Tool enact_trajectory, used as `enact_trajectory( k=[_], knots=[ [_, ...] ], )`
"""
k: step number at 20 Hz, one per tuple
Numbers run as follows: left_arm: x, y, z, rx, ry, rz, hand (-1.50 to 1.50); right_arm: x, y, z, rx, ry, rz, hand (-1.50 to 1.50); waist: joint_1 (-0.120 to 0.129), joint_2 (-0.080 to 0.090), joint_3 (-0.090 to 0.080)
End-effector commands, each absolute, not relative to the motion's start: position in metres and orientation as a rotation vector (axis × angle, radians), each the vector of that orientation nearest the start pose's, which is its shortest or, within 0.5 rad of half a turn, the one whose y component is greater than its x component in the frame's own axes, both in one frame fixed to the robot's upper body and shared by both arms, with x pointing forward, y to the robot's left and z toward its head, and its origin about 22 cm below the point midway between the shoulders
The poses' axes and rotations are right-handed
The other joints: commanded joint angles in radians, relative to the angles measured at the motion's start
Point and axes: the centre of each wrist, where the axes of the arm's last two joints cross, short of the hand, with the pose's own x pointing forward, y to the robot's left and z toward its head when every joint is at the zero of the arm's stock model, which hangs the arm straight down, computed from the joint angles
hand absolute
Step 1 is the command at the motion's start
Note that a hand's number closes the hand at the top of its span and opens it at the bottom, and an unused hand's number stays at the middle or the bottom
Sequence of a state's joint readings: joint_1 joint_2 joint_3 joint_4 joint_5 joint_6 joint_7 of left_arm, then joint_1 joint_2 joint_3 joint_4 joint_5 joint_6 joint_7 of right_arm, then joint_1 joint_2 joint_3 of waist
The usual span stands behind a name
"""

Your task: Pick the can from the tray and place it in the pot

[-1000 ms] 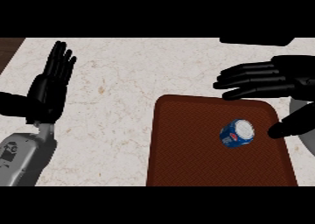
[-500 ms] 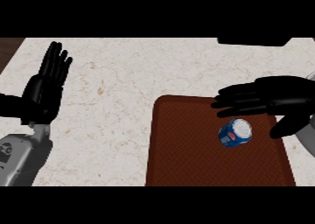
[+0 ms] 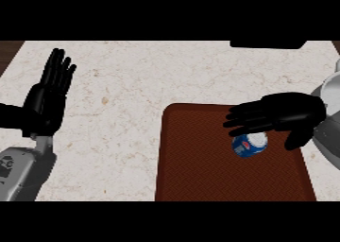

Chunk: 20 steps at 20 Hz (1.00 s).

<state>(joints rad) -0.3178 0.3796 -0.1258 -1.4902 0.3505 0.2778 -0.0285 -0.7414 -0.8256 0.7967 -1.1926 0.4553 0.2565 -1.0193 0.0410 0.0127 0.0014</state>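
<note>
A blue and white can [image 3: 248,144] stands on the dark red tray [image 3: 200,170], in its upper right part. My right hand [image 3: 284,116] hovers just over the can with fingers spread toward the left and the thumb hanging down beside the can's right side; it is open and partly covers the can's top. The grey pot [image 3: 335,123] shows at the right edge, partly cut off. My left hand [image 3: 47,97] rests open at the left, fingers up.
The tray lies on a pale speckled counter [image 3: 131,94]. A dark object [image 3: 267,44] sits at the counter's far edge, upper right. Dark wood shows beyond the counter's left corner.
My right hand has come down and leftward from the tray's upper right corner until it hangs over the can. The can, tray and left hand have stayed put.
</note>
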Motion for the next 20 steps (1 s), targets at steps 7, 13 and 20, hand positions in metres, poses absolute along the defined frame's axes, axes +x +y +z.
enact_trajectory(
  k=[7, 13, 20],
  knots=[
    [0.309, 0.258, 0.070, 0.114, -1.768, 0.033, 0.00, 0.379, -0.253, 0.080, -0.538, 2.058, -2.680, -1.50, -0.020, -0.007, -0.001],
    [0.310, 0.265, 0.091, 0.094, -1.764, 0.038, 0.00, 0.384, -0.239, 0.060, -0.563, 2.042, -2.724, -1.50, -0.016, -0.008, -0.001],
    [0.307, 0.250, 0.084, 0.082, -1.763, 0.040, 0.00, 0.377, -0.231, 0.041, -0.624, 2.018, -2.679, -1.50, -0.029, -0.009, -0.001]
  ],
)
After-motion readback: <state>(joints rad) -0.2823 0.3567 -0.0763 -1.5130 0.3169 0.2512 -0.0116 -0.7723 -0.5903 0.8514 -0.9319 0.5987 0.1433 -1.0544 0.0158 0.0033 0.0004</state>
